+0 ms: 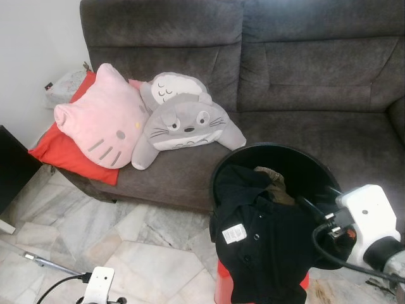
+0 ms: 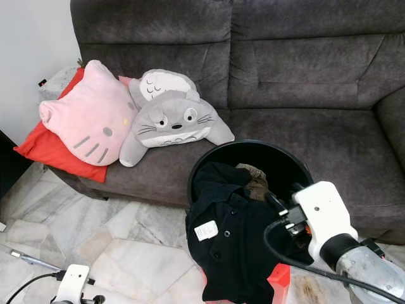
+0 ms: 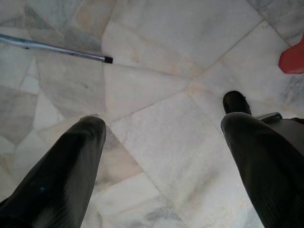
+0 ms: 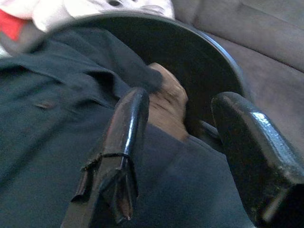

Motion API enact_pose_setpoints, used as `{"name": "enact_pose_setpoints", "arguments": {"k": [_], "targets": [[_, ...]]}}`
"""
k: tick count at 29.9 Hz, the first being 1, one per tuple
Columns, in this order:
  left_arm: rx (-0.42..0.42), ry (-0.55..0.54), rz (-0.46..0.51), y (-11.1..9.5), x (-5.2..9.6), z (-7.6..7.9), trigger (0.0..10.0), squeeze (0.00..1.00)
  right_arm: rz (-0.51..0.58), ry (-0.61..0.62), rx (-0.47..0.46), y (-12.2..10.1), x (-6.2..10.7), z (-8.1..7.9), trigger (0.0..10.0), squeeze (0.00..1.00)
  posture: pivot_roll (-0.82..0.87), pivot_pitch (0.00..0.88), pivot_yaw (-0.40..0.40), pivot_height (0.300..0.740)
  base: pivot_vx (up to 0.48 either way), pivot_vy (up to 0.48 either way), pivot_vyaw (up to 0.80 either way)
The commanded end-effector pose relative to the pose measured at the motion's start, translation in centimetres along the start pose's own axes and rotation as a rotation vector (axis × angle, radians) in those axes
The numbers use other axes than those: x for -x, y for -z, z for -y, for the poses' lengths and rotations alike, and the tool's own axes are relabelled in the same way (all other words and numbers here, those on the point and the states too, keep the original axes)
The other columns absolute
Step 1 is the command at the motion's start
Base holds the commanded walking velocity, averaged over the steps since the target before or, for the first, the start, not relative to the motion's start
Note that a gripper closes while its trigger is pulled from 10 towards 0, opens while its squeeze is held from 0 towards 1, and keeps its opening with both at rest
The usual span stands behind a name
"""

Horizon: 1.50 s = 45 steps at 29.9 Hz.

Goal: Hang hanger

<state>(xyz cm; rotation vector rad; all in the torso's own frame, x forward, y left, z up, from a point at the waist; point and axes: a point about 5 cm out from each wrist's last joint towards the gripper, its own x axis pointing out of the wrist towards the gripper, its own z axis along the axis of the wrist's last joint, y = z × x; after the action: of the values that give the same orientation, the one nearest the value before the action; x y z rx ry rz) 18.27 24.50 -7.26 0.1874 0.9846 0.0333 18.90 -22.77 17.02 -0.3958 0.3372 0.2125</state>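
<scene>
My right hand (image 2: 285,212), fingers spread, hovers at the lower right over the black shirt (image 2: 231,244) draped across the black basket (image 2: 253,147); I can't spot a hanger. Left hand (image 3: 161,156) hangs spread, farther off.

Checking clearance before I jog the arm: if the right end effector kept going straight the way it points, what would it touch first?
Most likely the black bin's far inside wall, past the black shirt draped over the rim directly beneath the open right end effector; the brown cloth lies just below, though depth is uncertain.

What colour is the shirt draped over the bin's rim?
Black shirt, with a white tag; clearest in the right eye view.
</scene>
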Motion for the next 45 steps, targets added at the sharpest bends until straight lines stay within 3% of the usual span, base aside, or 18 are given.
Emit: {"name": "enact_pose_setpoints", "arguments": {"k": [1,3,5,9,10,13,14,20,23,28,29,31,33,34,36,38,42,45], "targets": [[-0.008,-0.008,-0.023,0.5,0.1,-0.5,10.0,0.0,0.001,0.008,0.011,0.1,-0.6,0.1,10.0,0.0,-0.34,0.068,0.166,0.74,0.0,0.0,0.0],[-0.009,-0.005,-0.023,0.5,0.1,-0.5,10.0,0.0,0.06,0.022,0.0,-0.6,-2.3,0.8,10.0,0.0,-0.34,0.063,0.172,0.74,0.0,0.0,0.0],[-0.008,-0.005,-0.023,0.5,0.1,-0.5,10.0,0.0,0.073,0.021,0.002,-0.8,-2.6,0.9,10.0,0.0,-0.34,0.063,0.172,0.74,0.0,0.0,0.0],[0.005,-0.008,-0.019,0.5,0.1,-0.5,10.0,0.0,0.258,0.062,-0.021,-3.6,-4.1,1.2,10.0,0.0,-0.32,0.054,0.168,0.74,0.0,0.0,0.0],[0.014,-0.01,-0.016,0.5,0.1,-0.5,10.0,0.0,0.327,0.106,-0.019,-4.6,-4.5,1.3,10.0,0.0,-0.32,0.054,0.168,0.74,0.0,0.0,0.0],[0.016,-0.012,-0.016,0.6,0.1,-0.5,10.0,0.0,0.394,0.199,-0.064,-5.3,-4.9,1.5,10.0,0.0,-0.32,0.05,0.161,0.74,0.0,0.0,0.0],[0.016,-0.012,-0.016,0.6,0.2,-0.5,10.0,0.0,0.43,0.224,-0.108,-5.6,-5.0,1.0,10.0,0.0,-0.31,0.049,0.16,0.74,0.0,0.0,0.0],[0.016,-0.006,-0.008,0.6,0.2,-0.6,10.0,0.0,0.484,0.186,-0.148,-6.0,-5.3,-1.6,10.0,0.0,-0.31,0.045,0.154,0.74,0.0,0.0,0.0],[0.024,-0.01,-0.005,0.7,0.2,-0.6,10.0,0.0,0.489,0.155,-0.13,-5.9,-5.7,-3.0,10.0,0.0,-0.3,0.038,0.147,0.74,0.0,0.0,0.0],[0.022,-0.009,-0.016,0.9,0.2,-0.6,10.0,0.0,0.47,0.141,-0.094,-6.0,-6.3,-2.8,10.0,0.0,-0.3,0.032,0.145,0.74,0.0,0.0,0.0],[0.023,-0.007,-0.018,0.9,0.2,-0.6,10.0,0.0,0.437,0.136,-0.04,-5.9,-6.7,-2.4,10.0,0.0,-0.3,0.028,0.145,0.74,0.0,0.0,0.0],[0.023,-0.006,-0.019,0.9,0.2,-0.5,10.0,0.0,0.425,0.137,-0.023,-5.8,-6.8,-2.3,10.0,0.0,-0.3,0.028,0.145,0.74,0.0,0.0,0.0],[0.025,-0.001,-0.021,1.0,0.2,-0.5,10.0,0.0,0.36,0.141,0.069,-5.3,-7.7,-1.0,10.0,0.0,-0.31,0.024,0.151,0.74,0.0,0.0,0.0],[0.023,0.0,-0.021,1.0,0.2,-0.5,10.0,0.0,0.293,0.12,0.181,-5.0,-8.7,0.0,10.0,0.0,-0.31,0.024,0.151,0.74,0.0,0.0,0.0],[0.02,0.0,-0.021,0.9,0.2,-0.5,10.0,0.0,0.28,0.091,0.227,-5.1,-9.2,0.5,10.0,0.0,-0.31,0.024,0.154,0.74,0.0,0.0,0.0],[0.028,-0.003,-0.017,0.9,0.2,-0.5,10.0,0.0,0.292,0.016,0.164,-6.2,-10.4,1.2,10.0,0.0,-0.3,0.029,0.153,0.74,0.0,0.0,0.0],[0.032,-0.004,-0.016,0.9,0.2,-0.5,10.0,0.0,0.273,-0.077,0.161,-6.6,-11.4,1.2,10.0,0.0,-0.3,0.033,0.154,0.74,0.0,0.0,0.0],[0.04,-0.004,-0.016,0.8,0.2,-0.5,10.0,0.0,0.181,-0.181,0.151,-5.9,-12.9,1.4,10.0,0.0,-0.29,0.039,0.156,0.74,0.0,0.0,0.0]]}}
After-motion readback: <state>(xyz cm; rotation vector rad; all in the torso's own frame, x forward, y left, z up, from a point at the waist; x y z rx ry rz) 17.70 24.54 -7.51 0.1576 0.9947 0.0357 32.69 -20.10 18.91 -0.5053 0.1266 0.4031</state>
